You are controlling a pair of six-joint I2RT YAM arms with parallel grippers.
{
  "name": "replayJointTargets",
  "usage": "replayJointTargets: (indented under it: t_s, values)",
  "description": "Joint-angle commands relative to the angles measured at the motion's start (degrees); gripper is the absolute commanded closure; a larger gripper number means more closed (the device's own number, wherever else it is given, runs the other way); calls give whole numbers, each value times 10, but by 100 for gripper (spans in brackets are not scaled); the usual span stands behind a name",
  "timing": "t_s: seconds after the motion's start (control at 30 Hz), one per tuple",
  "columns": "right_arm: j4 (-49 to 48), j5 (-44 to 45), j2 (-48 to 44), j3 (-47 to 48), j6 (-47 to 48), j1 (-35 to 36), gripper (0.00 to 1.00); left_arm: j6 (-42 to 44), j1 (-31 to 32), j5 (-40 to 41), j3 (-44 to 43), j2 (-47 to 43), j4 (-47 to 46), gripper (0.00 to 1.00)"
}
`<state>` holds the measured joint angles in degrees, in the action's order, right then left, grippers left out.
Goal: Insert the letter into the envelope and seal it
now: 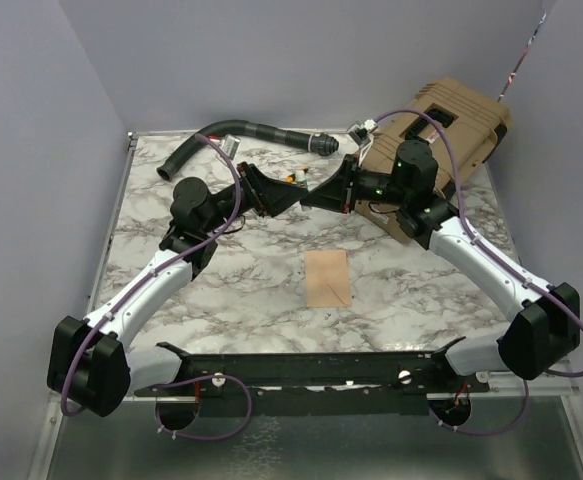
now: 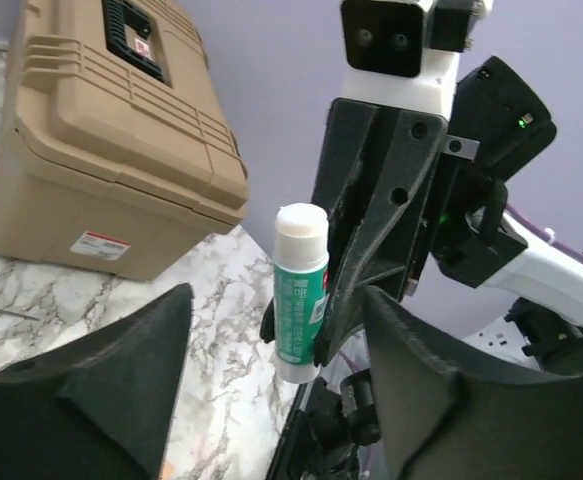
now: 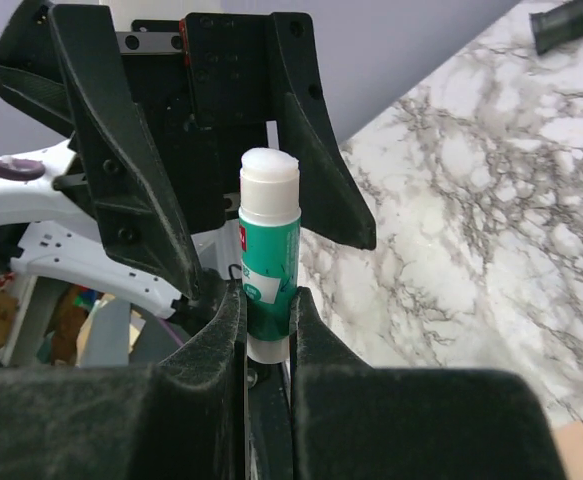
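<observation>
Marble table [image 1: 221, 290] filling the top view, tan case [image 1: 461, 120] at upper right. In the upper middle of that frame, both arms meeting tip to tip. Right gripper [image 3: 267, 300] clamped on a capped glue stick [image 3: 269, 230], white cap still on. Left gripper [image 2: 276, 295] spread wide, one finger either side of that cap, apart from it. Envelope [image 1: 327, 278] flat at frame centre, well apart from both tools; flap state too small to tell. Letter nowhere in sight, probably tucked inside already. Judged left to do: gluing and pressing down the flap.
</observation>
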<state>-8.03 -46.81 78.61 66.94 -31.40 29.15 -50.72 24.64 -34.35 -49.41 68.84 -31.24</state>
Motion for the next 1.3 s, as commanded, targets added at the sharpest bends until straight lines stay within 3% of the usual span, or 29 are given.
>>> replayJointTargets:
  t_s: [0.0, 0.3, 0.37, 0.47, 0.53, 0.73, 0.83, 0.87, 0.9, 1.0, 1.07, 1.13, 1.27]
  values:
    - [-75, -66, 15, -10, -54, 0, 99, -27, 8, -15, 4, -1, -38, 38]
    - [-117, -95, 27, -32, -73, 10, 99, -43, 11, -17, 8, 7, -40, 70]
    - [-125, -96, 29, -35, -79, 11, 99, -43, 13, -21, 10, 7, -41, 71]
    - [-129, -91, 32, -33, -84, 10, 99, -38, 18, -43, 6, 13, -43, 61]
    - [-132, -85, 33, -31, -91, 11, 99, -38, 20, -49, 6, 17, -43, 61]
    - [-171, -66, 26, -44, -124, 10, 99, -37, 21, -45, 15, 9, -43, 74]
    - [-185, -57, 20, -53, -136, 11, 99, -35, 21, -44, 15, 0, -43, 93]
    - [-186, -51, 18, -54, -140, 11, 96, -36, 21, -41, 14, -3, -43, 100]
    - [-186, -44, 15, -58, -145, 10, 89, -38, 21, -35, 13, -7, -43, 100]
    - [-186, -15, 8, -69, -169, 11, 54, -43, 21, -6, 2, -14, -44, 100]
    - [-203, 4, -3, -82, -198, 11, 42, -48, 21, 11, -15, -13, -44, 100]
    - [-235, 25, -13, -100, -243, 10, 37, -55, 21, 21, -36, -7, -44, 100]
    - [-338, 58, -20, -131, -343, 14, 37, -82, 21, 42, -63, 4, -44, 100]
